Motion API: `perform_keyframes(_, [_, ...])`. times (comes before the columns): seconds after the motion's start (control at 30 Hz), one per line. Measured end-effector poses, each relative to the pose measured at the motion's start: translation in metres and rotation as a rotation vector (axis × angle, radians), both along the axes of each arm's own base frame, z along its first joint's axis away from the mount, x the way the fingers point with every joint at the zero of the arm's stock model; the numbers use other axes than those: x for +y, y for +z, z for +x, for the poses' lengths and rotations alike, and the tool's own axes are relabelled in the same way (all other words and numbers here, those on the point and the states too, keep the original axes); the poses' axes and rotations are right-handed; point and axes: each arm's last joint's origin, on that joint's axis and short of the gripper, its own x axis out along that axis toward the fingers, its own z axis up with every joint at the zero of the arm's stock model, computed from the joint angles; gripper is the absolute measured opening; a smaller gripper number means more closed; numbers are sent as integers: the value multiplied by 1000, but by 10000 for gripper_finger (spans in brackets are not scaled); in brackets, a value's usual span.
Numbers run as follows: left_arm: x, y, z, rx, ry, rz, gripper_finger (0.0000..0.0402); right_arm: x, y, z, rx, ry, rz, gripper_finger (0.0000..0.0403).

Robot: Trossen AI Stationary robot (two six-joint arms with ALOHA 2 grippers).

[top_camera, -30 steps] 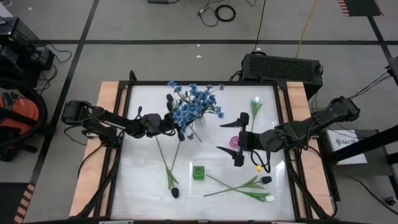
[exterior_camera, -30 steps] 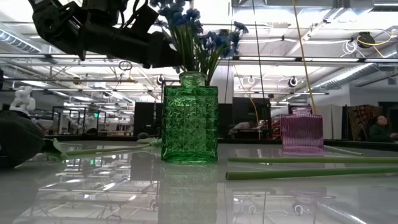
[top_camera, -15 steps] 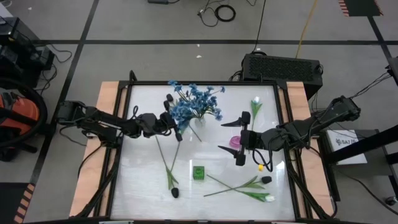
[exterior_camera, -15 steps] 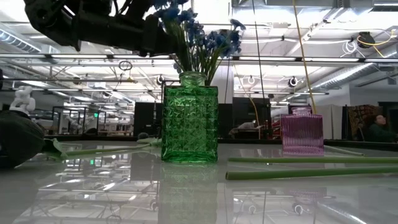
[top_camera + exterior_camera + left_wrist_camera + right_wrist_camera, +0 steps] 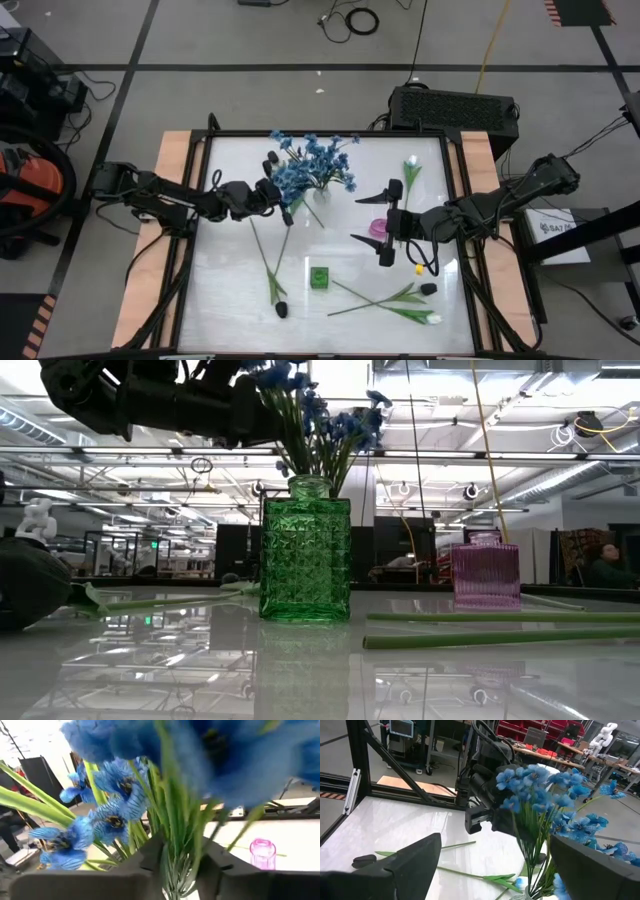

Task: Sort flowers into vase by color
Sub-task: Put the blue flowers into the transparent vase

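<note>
A bunch of blue flowers [image 5: 315, 165] stands over the far middle of the table; in the low view the blue flowers [image 5: 320, 420] show above and behind the green vase [image 5: 305, 550]. My left gripper [image 5: 280, 198] reaches in from the table's left and is partly open around their stems. Where the stems' lower ends rest does not show. My right gripper [image 5: 355, 218] is open and hovers above the pink vase [image 5: 376, 229], touching nothing. Dark tulips [image 5: 272, 275] and a white tulip [image 5: 425, 318] lie flat on the near part of the table. My left gripper [image 5: 181, 865] has the green stems [image 5: 177, 840] of the blue bunch between its two fingers, below the blossoms. The fingers [image 5: 150, 862] come about level from the table's left and lie across the stems. The bunch stands roughly upright, its blossoms fanning out above the fingers.
The green vase [image 5: 319, 277] stands near the table's middle. Another white tulip [image 5: 410, 165] lies by the far right corner. Crossed stems [image 5: 375, 298] and a dark bud [image 5: 428, 288] lie near the right front. Wooden rails [image 5: 172, 200] border the table on both sides.
My left gripper has risen slightly, still on the stems. The blue bunch has shifted a little, with its blossoms now spread slightly more toward the far side. My right arm has kept still.
</note>
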Motion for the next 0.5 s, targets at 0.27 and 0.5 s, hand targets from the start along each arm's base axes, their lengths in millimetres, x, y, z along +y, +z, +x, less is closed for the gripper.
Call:
perform_keyframes(0.27, [6,-14,-1,133,33,-49,229,0,-1,0,10,0,-4,363])
perform_keyframes(0.5, [6,-22,-3,223,34,-41,277,0,-2,0,16,0,-7,363])
